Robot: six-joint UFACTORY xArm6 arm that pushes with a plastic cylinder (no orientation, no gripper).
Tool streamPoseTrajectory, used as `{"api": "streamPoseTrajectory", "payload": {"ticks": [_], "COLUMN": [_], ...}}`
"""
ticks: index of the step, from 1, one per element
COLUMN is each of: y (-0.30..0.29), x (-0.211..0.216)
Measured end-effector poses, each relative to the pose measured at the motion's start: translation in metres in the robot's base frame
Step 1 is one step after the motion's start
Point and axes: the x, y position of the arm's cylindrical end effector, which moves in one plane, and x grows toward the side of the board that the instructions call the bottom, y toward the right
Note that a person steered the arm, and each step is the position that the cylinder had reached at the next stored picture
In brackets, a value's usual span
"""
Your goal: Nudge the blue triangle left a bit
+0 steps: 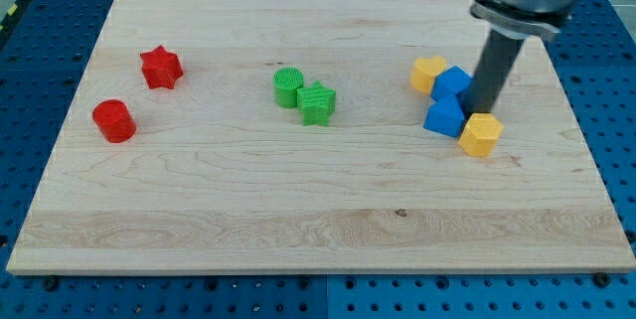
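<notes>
The blue triangle [444, 117] lies on the wooden board at the view's right. A blue cube-like block [453, 82] touches it from above. A yellow block [429, 74] sits at the upper left of that blue block. Another yellow block [481, 134] touches the triangle's right side. My tip [483, 111] is down on the board just right of the blue triangle, between the upper blue block and the lower yellow block, close to or touching them.
A green cylinder [288, 87] and a green star-like block [317, 102] sit together mid-board. A red star [160, 68] and a red cylinder [114, 120] lie at the view's left. The board's right edge [586, 150] is near the cluster.
</notes>
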Motion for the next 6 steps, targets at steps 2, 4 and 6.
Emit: {"api": "streamPoseTrajectory", "payload": {"ticks": [2, 4, 6], "y": [0.058, 0.029, 0.019], "x": [-0.007, -0.024, -0.019]}}
